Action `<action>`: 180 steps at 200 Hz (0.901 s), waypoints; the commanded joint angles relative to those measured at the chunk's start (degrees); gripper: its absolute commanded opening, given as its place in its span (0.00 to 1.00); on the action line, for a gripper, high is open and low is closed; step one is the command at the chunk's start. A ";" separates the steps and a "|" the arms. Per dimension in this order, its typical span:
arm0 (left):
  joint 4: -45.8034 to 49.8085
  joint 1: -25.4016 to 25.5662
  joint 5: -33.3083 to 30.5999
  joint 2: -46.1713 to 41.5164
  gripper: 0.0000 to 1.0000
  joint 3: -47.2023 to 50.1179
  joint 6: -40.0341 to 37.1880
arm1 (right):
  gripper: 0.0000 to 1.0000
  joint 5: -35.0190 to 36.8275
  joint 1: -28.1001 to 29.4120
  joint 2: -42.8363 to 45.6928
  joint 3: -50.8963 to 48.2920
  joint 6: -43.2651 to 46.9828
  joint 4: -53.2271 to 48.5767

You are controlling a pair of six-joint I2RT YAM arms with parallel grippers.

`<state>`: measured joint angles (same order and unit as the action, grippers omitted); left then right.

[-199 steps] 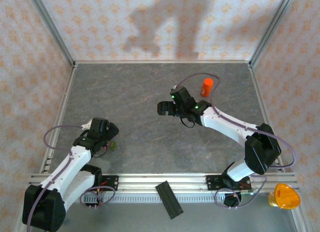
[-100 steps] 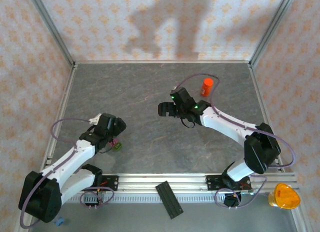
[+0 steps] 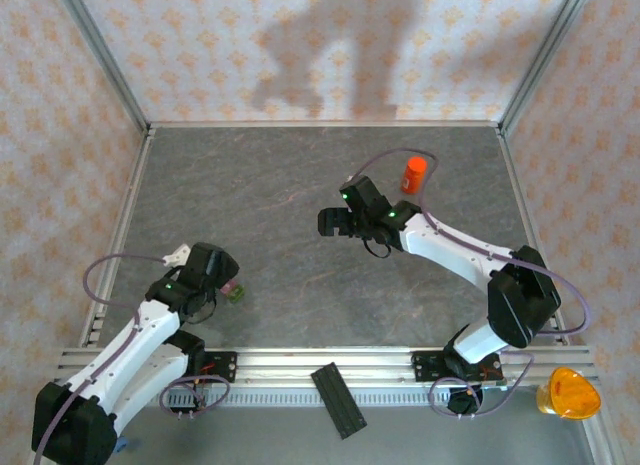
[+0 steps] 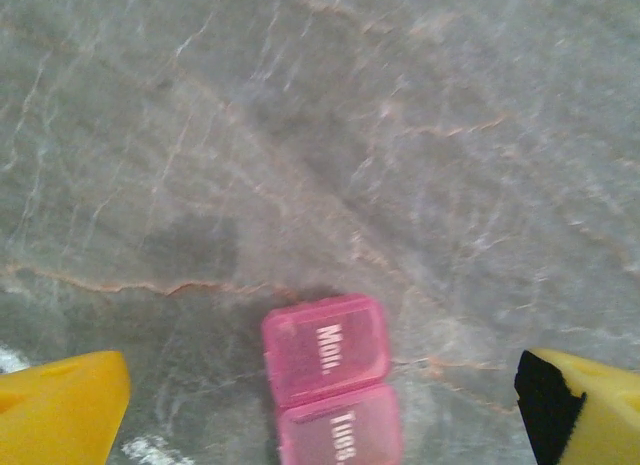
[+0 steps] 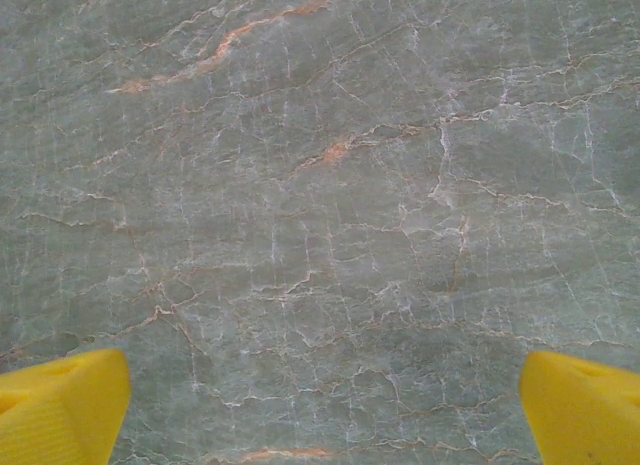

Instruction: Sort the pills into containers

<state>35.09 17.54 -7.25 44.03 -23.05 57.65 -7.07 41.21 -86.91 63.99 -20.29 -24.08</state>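
The containers (image 3: 233, 289) are a tiny cluster of pink cubes with one dark green cube, lying on the grey stone table near the front left. In the left wrist view the pink containers (image 4: 326, 351) carry lids marked "Mon." and "Tues". My left gripper (image 3: 218, 280) hovers right over them, open, and its yellow fingertips (image 4: 62, 405) stand wide on either side without touching. My right gripper (image 3: 333, 223) is open above bare table at the centre, with nothing between its yellow fingertips (image 5: 60, 405). The pills are out of view.
An orange bottle with a red cap (image 3: 413, 173) stands at the back right, beyond the right arm. A black flat strip (image 3: 338, 400) lies on the front rail. An orange-yellow object (image 3: 567, 393) sits outside the frame at the front right. Aluminium rails (image 3: 120, 235) edge the table.
My left arm swung out to the right, then drew back toward the front; the containers now show beside its gripper. The right arm has barely moved.
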 commanded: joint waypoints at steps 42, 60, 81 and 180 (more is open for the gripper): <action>-8.90 0.21 4.54 6.37 1.00 1.86 0.62 | 0.99 2.86 0.19 0.07 2.98 1.26 -3.35; -11.59 0.54 5.31 8.51 1.00 1.87 0.71 | 0.99 3.17 0.16 0.19 2.93 1.31 -3.52; -13.97 1.64 5.51 10.78 1.00 1.39 1.19 | 0.99 3.49 0.19 0.17 3.06 1.39 -3.85; -23.31 11.75 2.51 19.97 1.00 -1.62 5.63 | 0.99 4.79 -1.65 1.57 2.20 2.17 -5.37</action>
<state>17.61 26.76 -4.93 61.25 -22.65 60.45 -4.25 40.34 -86.94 65.39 -19.20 -27.68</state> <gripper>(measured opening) 0.997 0.993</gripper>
